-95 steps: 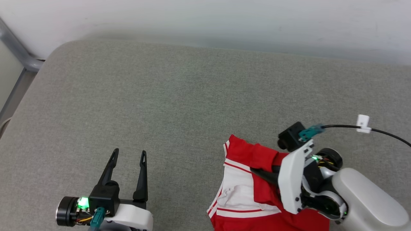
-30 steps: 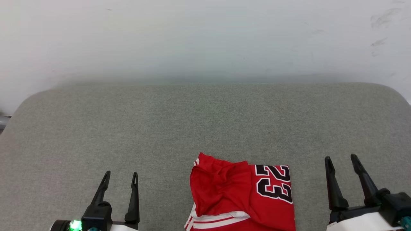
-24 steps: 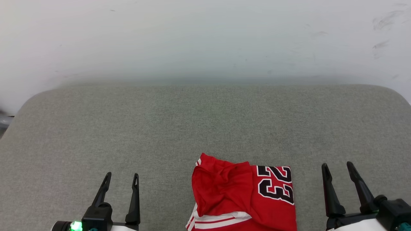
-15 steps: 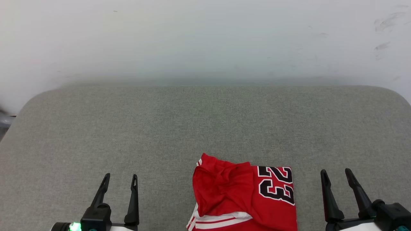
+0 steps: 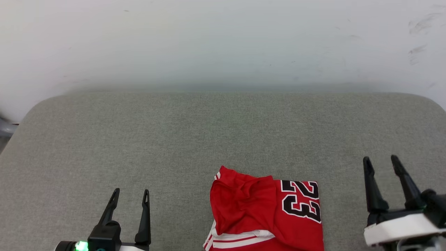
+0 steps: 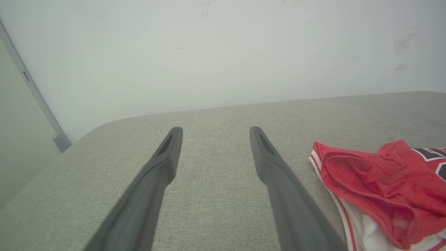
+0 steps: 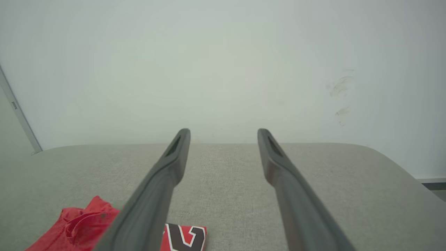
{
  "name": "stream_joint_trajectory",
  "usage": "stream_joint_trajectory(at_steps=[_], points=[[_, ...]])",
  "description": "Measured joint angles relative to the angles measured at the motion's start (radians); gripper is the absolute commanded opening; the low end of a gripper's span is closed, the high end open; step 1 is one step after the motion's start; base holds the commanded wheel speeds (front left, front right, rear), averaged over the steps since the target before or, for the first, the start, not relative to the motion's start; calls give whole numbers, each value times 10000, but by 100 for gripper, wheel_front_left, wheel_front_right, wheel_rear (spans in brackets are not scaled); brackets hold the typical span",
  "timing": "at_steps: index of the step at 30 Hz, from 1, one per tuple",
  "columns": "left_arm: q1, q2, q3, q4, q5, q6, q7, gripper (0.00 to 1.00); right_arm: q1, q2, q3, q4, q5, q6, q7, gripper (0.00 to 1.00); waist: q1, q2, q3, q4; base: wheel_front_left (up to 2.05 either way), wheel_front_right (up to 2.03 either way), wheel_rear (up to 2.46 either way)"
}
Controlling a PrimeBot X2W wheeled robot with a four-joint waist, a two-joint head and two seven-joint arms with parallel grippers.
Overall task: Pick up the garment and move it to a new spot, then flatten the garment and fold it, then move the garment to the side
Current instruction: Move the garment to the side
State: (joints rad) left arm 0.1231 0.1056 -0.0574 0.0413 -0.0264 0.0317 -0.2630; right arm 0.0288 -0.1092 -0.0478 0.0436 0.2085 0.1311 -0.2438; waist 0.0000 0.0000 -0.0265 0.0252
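Observation:
The garment (image 5: 264,212), a red jersey folded into a compact bundle, lies on the grey cushion (image 5: 209,139) at the bottom centre of the head view, with a black "23" facing up and white striped trim at its near edge. My left gripper (image 5: 130,191) stands open to the garment's left, apart from it, holding nothing. My right gripper (image 5: 380,158) stands open to its right, also clear of it. In the left wrist view the garment (image 6: 379,181) sits beside the open gripper (image 6: 214,129). In the right wrist view the garment (image 7: 87,223) lies low left of the open gripper (image 7: 223,131).
A pale wall (image 5: 223,42) rises behind the cushion's far edge. A grey metal frame (image 6: 31,94) stands past the cushion's left corner. Bare cushion stretches beyond and to both sides of the garment.
The right gripper has risen in the head view and come off the cushion a little. The left gripper and the garment have stayed put. Earlier, the right gripper let the garment go.

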Motion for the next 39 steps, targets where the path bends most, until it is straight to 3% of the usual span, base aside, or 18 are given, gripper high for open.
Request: stream_joint_trajectory(at_steps=[8, 19, 30, 39], points=[[-126, 42, -42, -4, 46, -54, 0, 100, -1977, -1427, 178, -326, 1106, 0, 2015, 100, 1, 0, 150, 139, 0, 0, 0], [-366, 29, -184, 15, 56, -125, 0, 100, -3206, -3179, 1406, 240, 3942, 0, 6529, 100, 1, 0, 503, 497, 0, 0, 0], [-666, -58, -345, 21, 58, -148, 0, 100, -2624, -3990, 2543, 616, 6000, 0, 10096, 100, 1, 0, 895, 959, 0, 0, 0], [-966, -128, -443, -2, 54, -205, 0, 100, -2270, -3939, 2890, 1083, 6554, 0, 10727, 100, 2, 0, 1530, 1256, 0, 0, 0]])
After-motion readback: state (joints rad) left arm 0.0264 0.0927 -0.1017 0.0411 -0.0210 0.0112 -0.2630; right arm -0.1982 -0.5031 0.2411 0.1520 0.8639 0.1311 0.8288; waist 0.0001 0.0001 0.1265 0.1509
